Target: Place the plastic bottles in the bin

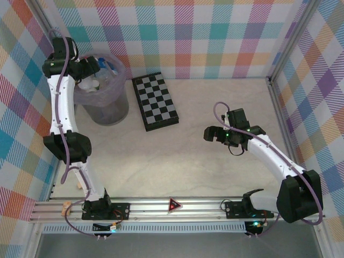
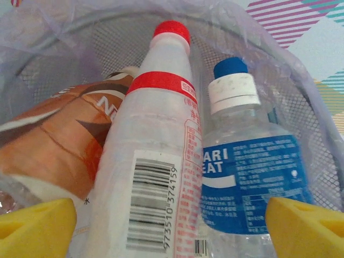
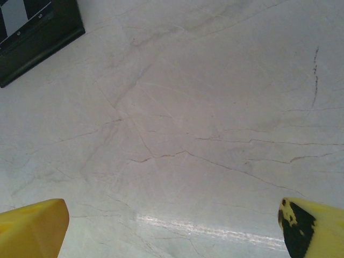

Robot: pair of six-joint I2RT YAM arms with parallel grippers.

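Left gripper is over the bin in the far-left corner of the table. In the left wrist view the gripper has its yellow fingertips spread wide at the frame edges, jaws apart. Neither tip touches a bottle and nothing is clamped.

The bottles sit inside the bin, whose mesh wall and lilac bag liner ring them:
- The clear bottle with red cap and red band is in the middle, barcode facing the camera.
- The blue-label bottle with blue cap is just right of it, touching.
- The brown-orange bottle is on the left, lying against the red-cap one.

From the top camera, the bottles show as a cluster under the rim, partly hidden by the arm. I can't count them.

Right gripper is out over the right-middle of the table, well apart from the bin. In the right wrist view the gripper has its jaws wide apart over bare tabletop, with nothing between them.

A chequered board lies just right of the bin. Its corner shows at the far left of the right wrist view.
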